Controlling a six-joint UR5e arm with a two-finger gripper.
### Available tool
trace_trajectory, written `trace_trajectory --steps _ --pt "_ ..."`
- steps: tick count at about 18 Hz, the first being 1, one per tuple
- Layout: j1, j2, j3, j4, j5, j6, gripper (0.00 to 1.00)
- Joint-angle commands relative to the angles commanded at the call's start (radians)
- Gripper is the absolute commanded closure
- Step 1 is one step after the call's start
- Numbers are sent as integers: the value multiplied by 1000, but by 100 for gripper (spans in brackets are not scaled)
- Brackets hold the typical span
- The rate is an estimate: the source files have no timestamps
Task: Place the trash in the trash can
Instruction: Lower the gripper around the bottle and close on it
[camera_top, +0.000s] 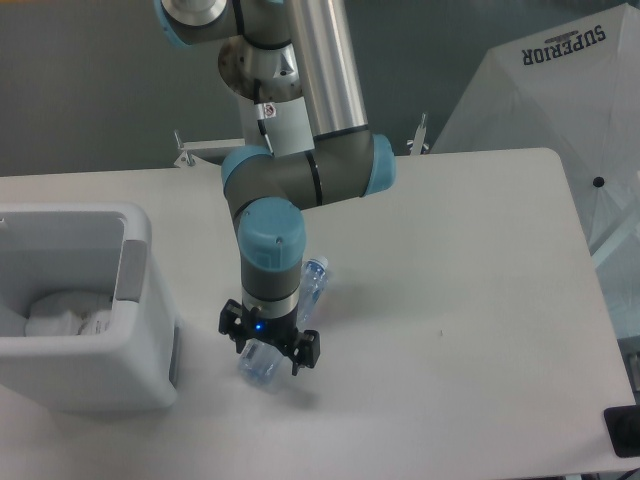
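The end effector is open above the bottle, which lies on the surface directly beneath it. To the robot's right stands the trash can, with white crumpled material inside.

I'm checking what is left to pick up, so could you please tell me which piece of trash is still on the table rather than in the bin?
The crushed clear bottle lies on the table under the gripper. The crumpled white wrapper already sits inside the white bin.
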Motion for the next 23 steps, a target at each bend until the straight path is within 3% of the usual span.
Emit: trace_trajectory --steps 13,19,23 --pt "-11 -37 -5 -2 5 3 0" --pt "-9 -32 -12 -3 3 3 33" --pt "-9 -29 -12 -3 3 2 43"
